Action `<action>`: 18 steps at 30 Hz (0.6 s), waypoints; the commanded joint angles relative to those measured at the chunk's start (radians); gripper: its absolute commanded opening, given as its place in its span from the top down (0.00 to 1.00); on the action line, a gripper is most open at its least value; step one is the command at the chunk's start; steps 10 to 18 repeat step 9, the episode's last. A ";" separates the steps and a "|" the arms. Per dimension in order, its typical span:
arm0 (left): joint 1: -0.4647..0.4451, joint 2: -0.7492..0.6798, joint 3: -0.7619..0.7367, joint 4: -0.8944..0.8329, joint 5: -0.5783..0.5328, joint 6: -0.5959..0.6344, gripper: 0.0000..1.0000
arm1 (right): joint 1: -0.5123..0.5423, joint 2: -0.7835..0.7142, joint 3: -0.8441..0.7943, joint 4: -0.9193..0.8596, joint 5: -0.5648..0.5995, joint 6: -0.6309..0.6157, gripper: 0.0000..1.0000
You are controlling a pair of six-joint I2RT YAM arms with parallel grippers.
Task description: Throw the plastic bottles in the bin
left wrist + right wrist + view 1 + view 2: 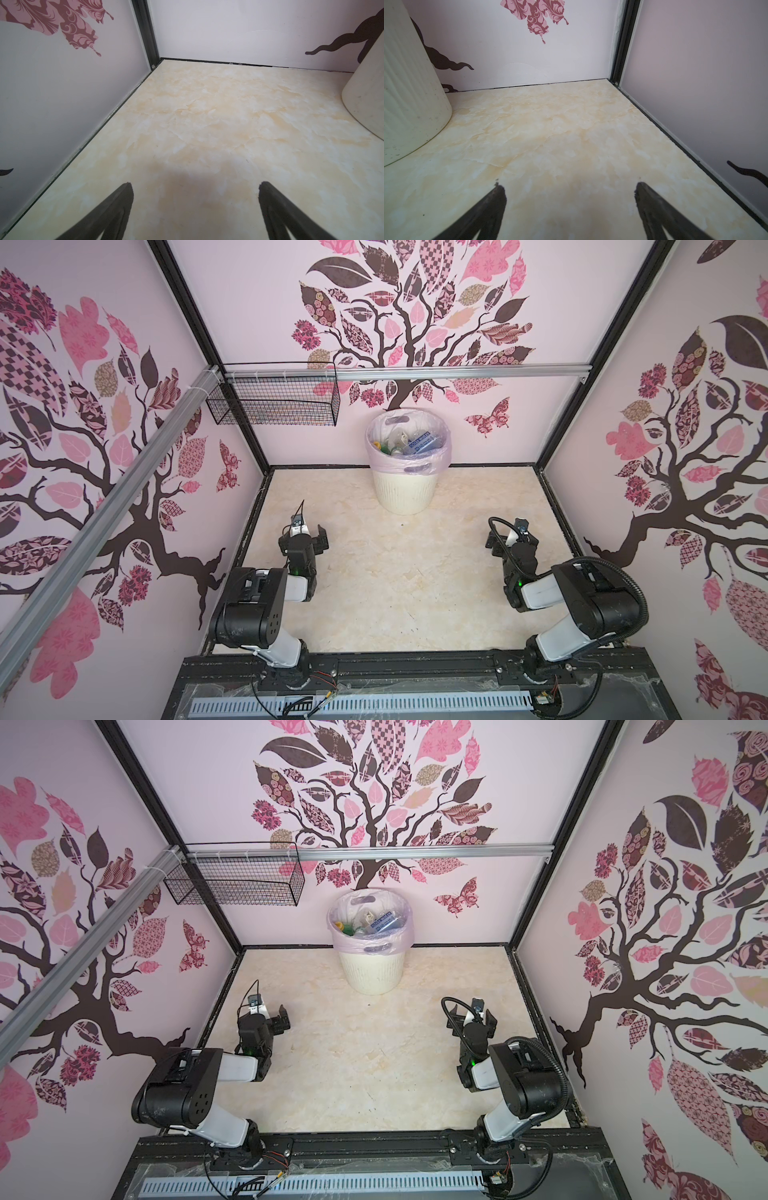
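The bin, cream-white and ribbed with a pale pink bag liner, stands at the back middle against the wall. Several plastic bottles lie inside it, clear ones with blue labels and a green one. My left gripper hovers low over the floor at the front left, open and empty. My right gripper mirrors it at the front right, also open and empty. In the wrist views, the left gripper and the right gripper have only bare floor between them. The bin's wall stands off to one side.
A black wire mesh basket hangs from the aluminium rail on the back wall, left of the bin. Patterned walls close the cell on three sides. The marble-look floor lies between the arms.
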 commanded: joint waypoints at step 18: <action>0.008 -0.004 0.008 0.018 0.007 0.002 0.03 | -0.052 -0.023 0.044 -0.084 -0.100 0.039 0.01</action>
